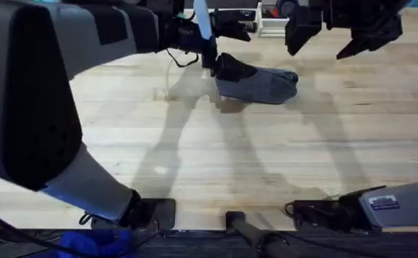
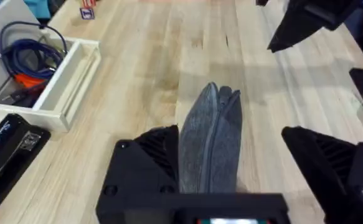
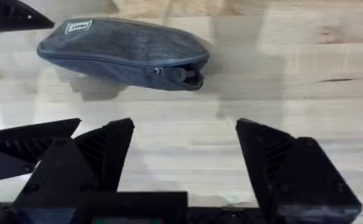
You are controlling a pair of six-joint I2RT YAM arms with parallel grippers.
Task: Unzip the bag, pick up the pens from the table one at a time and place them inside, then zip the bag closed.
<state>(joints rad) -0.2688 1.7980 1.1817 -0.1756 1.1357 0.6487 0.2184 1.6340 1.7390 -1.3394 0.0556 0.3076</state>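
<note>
One grey bag (image 1: 262,84) lies on the table (image 1: 216,158) toward its far edge, near the middle. The left gripper (image 2: 231,180) is at one end of the bag; its jaws are wide open above that end and not closed on it. The right gripper (image 3: 184,168) hangs just beside the bag, jaws wide open and empty. I judge that the zipping step is in hand. The zipper pull (image 3: 184,74) sits at the bag's end, so the next move needs one gripper to hold the bag and the other to catch the pull. I can count no pens on the table.

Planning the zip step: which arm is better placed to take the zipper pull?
Right. The left gripper sits open above the bag's near end, not holding it. The right gripper hangs open and free, facing the zipper pull at the exposed end.
</note>
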